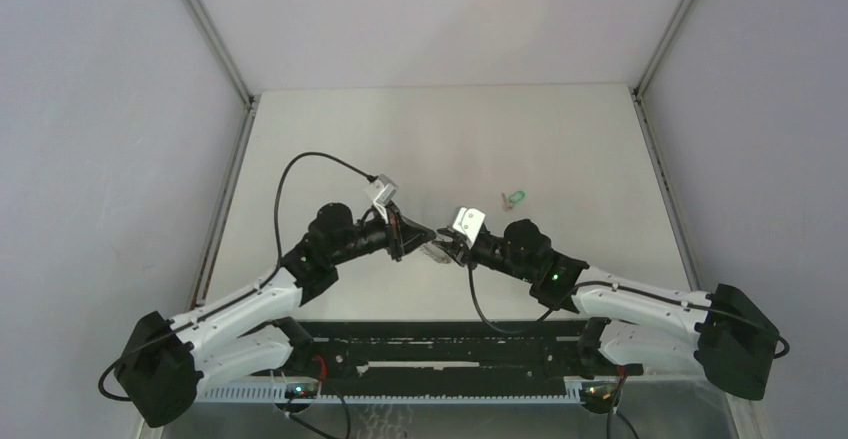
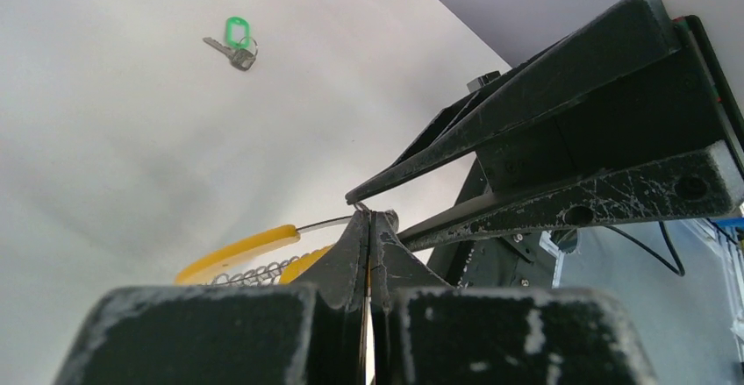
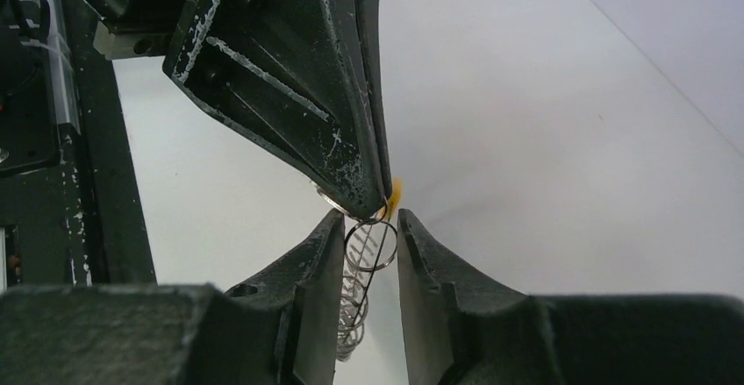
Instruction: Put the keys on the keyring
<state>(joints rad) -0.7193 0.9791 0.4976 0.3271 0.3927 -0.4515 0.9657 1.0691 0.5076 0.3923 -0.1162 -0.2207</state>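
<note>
Keyring: light, stiff, slippery wire with a yellow section, pinched above the desk in the left gripper, fingers fully closed; best held on bare wire. Right gripper: fingers narrow, straddling its loop, grip uncertain. Green key: tiny, lying well apart.

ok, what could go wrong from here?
1. The left gripper pinches the keyring by thin wire at its very fingertips, so the ring may twist or slip out.
2. The right gripper is tip to tip with it. Closing could jam against the left fingers rather than take the ring.
3. The green key lies well away, so fetching it pulls one arm off.
</note>
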